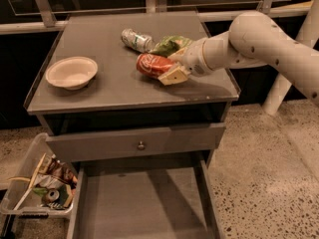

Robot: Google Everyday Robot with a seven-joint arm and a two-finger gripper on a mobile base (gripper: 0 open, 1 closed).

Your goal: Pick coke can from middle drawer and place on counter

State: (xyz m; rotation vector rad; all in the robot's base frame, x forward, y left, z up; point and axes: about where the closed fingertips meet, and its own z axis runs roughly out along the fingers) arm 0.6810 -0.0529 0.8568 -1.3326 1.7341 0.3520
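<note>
The coke can (151, 64) lies on its side on the counter (109, 91), right of centre. My gripper (168, 66) reaches in from the right, and its pale fingers (172, 76) open at the can's right end. The can rests on or just above the counter top. The middle drawer (144, 203) stands pulled out below, and its grey floor is bare.
A cream bowl (72, 72) sits at the counter's left. A silvery-white can (135, 39) and a green bag (170, 45) lie just behind the coke can. A closed drawer front with a knob (141, 145) sits above the open drawer. A bin of litter (42, 185) stands on the floor at left.
</note>
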